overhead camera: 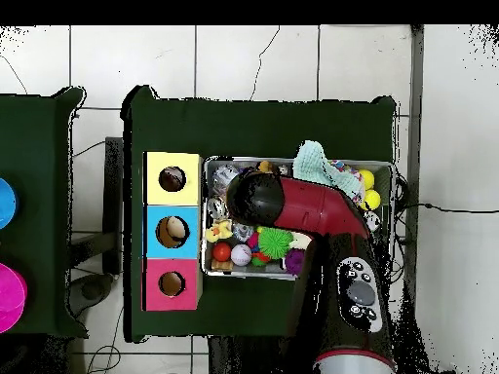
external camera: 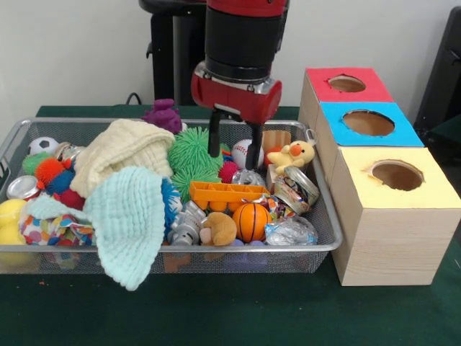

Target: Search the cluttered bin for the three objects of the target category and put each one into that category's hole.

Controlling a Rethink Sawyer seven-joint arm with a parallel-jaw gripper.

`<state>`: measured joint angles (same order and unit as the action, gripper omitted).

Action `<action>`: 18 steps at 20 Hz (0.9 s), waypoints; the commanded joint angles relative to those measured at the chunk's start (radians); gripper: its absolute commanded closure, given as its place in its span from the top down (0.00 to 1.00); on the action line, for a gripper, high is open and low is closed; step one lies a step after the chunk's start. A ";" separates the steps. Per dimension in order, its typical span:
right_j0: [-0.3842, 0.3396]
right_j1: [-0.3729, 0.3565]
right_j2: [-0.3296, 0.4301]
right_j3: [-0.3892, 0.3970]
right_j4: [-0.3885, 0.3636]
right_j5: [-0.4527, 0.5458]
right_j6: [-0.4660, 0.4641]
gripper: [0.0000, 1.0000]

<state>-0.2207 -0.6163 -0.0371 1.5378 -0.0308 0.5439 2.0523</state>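
Note:
The wire mesh bin point(external camera: 216, 249) is full of toys and cloths; it also shows in the overhead view point(overhead camera: 296, 277). My gripper point(external camera: 234, 144) hangs over the bin's middle, open and empty, its black fingers point(external camera: 214, 133) just above the green spiky balls point(external camera: 194, 155) and an orange tray point(external camera: 227, 192). One printed white cloth point(external camera: 50, 229) lies at the front left, partly under the mint cloth. A second patch of printed cloth point(external camera: 277, 205) peeks out beside the basketball. The yellow-topped hole point(external camera: 397, 174) is in the nearest box right of the bin point(overhead camera: 172, 178). In the overhead view the arm hides the gripper.
A mint waffle cloth point(external camera: 133, 216) drapes over the bin's front rim; a cream waffle cloth point(external camera: 122, 151) lies behind it. A basketball point(external camera: 251, 220), yellow duck point(external camera: 292, 153), can point(external camera: 295, 189) and purple toy point(external camera: 164, 114) crowd the bin. Blue-topped point(external camera: 368, 122) and red-topped point(external camera: 346, 83) holes stand farther back.

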 commanded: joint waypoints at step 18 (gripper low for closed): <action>-0.045 0.070 0.163 0.157 0.043 -0.132 0.092 1.00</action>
<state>-0.2359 -0.5682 0.0319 1.6039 -0.0193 0.4346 2.0523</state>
